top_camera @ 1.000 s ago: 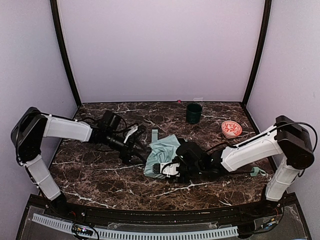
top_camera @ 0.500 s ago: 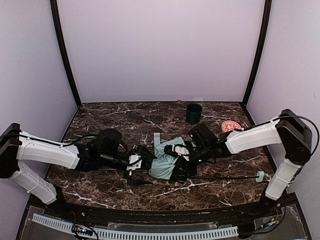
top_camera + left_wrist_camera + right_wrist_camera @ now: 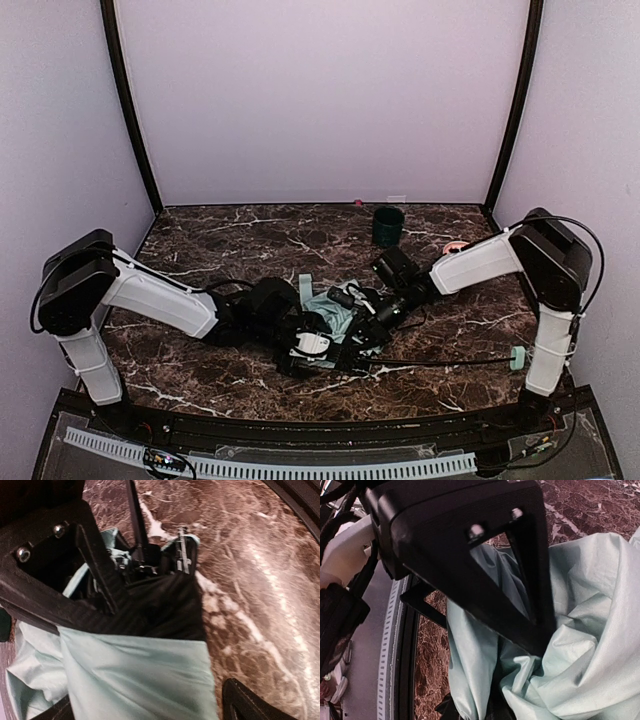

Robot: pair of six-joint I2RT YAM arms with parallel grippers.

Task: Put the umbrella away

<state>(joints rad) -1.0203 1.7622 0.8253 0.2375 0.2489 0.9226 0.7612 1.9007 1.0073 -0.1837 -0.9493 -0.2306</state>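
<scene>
The umbrella (image 3: 328, 308) lies crumpled mid-table, mint canopy bunched with its black underside showing. Its thin black shaft (image 3: 440, 360) runs right to the small mint handle (image 3: 517, 357). My left gripper (image 3: 315, 347) is at the canopy's near edge. In the left wrist view its jaws stand wide apart with mint fabric (image 3: 135, 675) between them (image 3: 150, 707). My right gripper (image 3: 362, 305) is on the canopy's right side. In the right wrist view mint fabric (image 3: 590, 630) gathers down into its jaws (image 3: 475, 712), which look closed on a fold. The two grippers nearly touch.
A dark green cup (image 3: 388, 225) stands at the back, right of centre. A red and white bowl (image 3: 455, 247) is partly hidden behind the right arm. Lilac walls with black posts enclose the marble table (image 3: 200, 235).
The left arm moved down from the canopy's left to its near side. The right gripper stayed roughly in place on the canopy, which is now more bunched.
</scene>
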